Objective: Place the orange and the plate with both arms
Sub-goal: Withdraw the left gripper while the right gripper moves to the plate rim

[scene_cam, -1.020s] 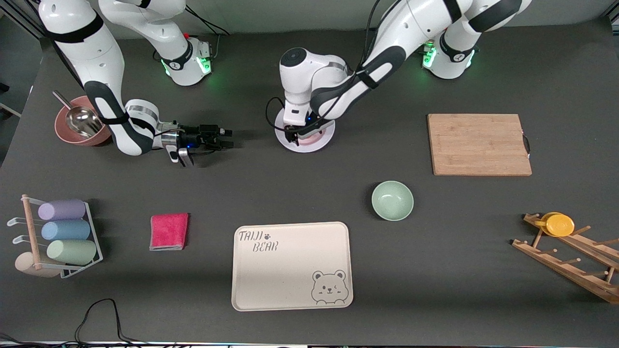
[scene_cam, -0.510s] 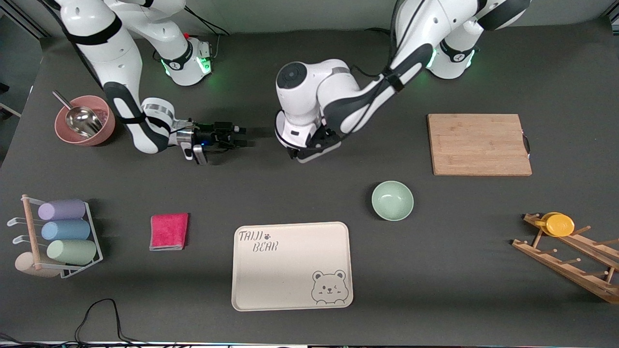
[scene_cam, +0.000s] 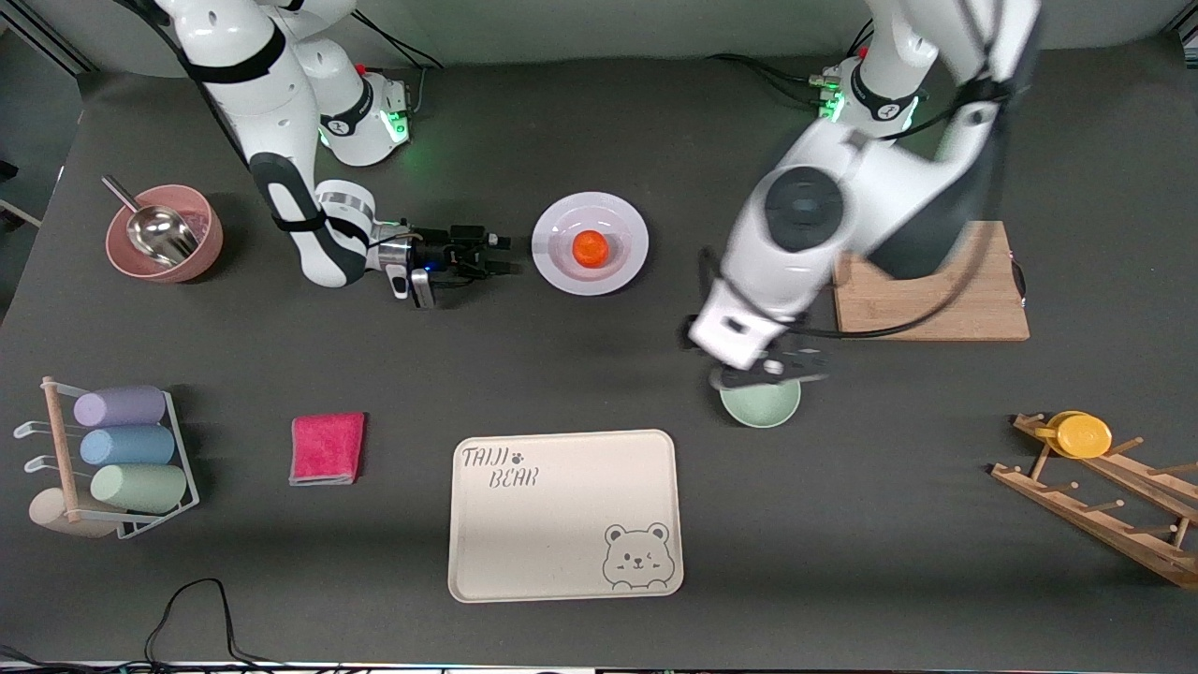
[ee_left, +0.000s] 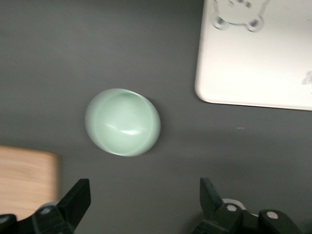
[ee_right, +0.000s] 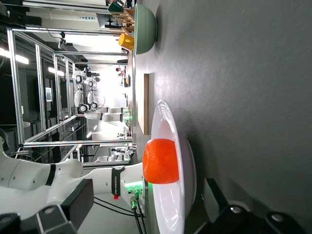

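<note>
The orange (scene_cam: 591,247) sits in the middle of the pale plate (scene_cam: 560,275), which lies on the table between the two arm bases. My right gripper (scene_cam: 501,255) is open and low, just beside the plate's rim toward the right arm's end, with nothing in it. In the right wrist view the orange (ee_right: 162,161) and the plate (ee_right: 165,117) lie ahead of the open right gripper (ee_right: 146,204). My left gripper (scene_cam: 769,374) is open and empty, up over the mint-green bowl (scene_cam: 763,409). The left wrist view shows that bowl (ee_left: 122,122) below the left gripper (ee_left: 144,197).
A beige bear tray (scene_cam: 562,515) lies nearest the front camera. A wooden cutting board (scene_cam: 983,300) lies toward the left arm's end, partly under the left arm. A pink cloth (scene_cam: 327,447), a cup rack (scene_cam: 112,459), a pink bowl with a scoop (scene_cam: 164,234) and a wooden rack with a yellow mug (scene_cam: 1086,435) stand around.
The left arm has lifted off the plate, leaving the orange on it, and swung over the green bowl. The right gripper has moved closer to the plate's rim.
</note>
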